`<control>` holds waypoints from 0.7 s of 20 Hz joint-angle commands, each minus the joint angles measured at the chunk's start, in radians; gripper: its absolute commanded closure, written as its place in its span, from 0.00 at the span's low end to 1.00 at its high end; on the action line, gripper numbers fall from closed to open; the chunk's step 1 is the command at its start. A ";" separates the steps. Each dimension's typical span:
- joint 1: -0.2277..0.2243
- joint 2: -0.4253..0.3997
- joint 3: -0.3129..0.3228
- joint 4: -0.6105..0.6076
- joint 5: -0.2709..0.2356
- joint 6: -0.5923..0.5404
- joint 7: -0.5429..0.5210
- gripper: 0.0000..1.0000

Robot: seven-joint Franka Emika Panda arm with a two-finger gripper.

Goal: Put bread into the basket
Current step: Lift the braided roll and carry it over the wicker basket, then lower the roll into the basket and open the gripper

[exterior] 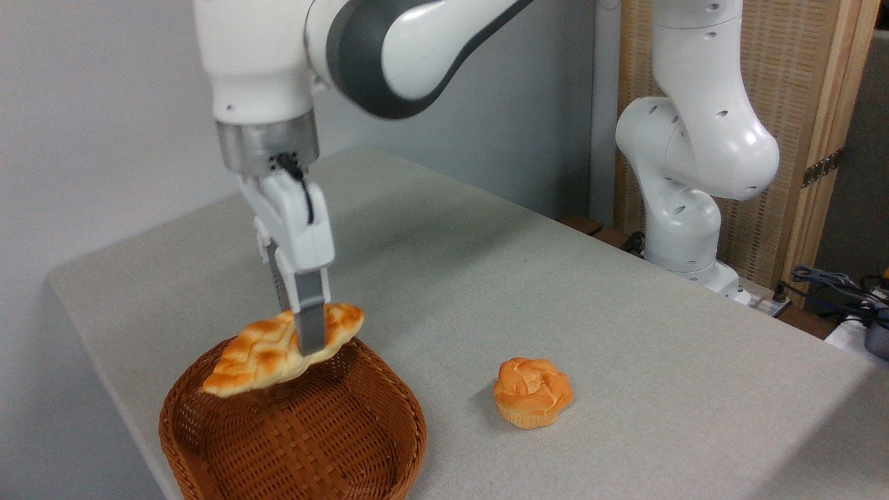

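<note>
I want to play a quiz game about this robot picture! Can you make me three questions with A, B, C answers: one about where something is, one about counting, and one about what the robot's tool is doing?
1. Where is the round bun?
A. inside the basket
B. on the table, right of the basket
C. in the tool

2. How many breads can you see?
A. one
B. two
C. four

3. What is the tool doing?
A. holding the braided bread over the basket
B. hanging open with nothing in it
C. pressing on the round bun

Answers:
1. B, the bun sits on the grey table, apart from the basket.
2. B, there is the braided bread and the round bun, and no others.
3. A, the fingers are closed on the braided bread, which hangs tilted above the basket's back rim and does not touch it.
</note>
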 commanded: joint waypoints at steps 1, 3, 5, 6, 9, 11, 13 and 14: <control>-0.001 0.048 -0.042 0.024 0.041 0.040 0.003 0.00; -0.001 0.072 -0.050 0.025 0.038 0.075 -0.003 0.00; -0.001 0.078 -0.052 0.024 0.038 0.099 -0.004 0.00; -0.001 0.080 -0.052 0.024 0.038 0.099 -0.004 0.00; -0.001 0.083 -0.052 0.024 0.039 0.102 0.000 0.00; -0.001 0.082 -0.053 0.024 0.039 0.102 0.000 0.00; -0.001 0.082 -0.053 0.024 0.038 0.100 -0.003 0.00; -0.001 0.082 -0.053 0.024 0.038 0.100 -0.005 0.00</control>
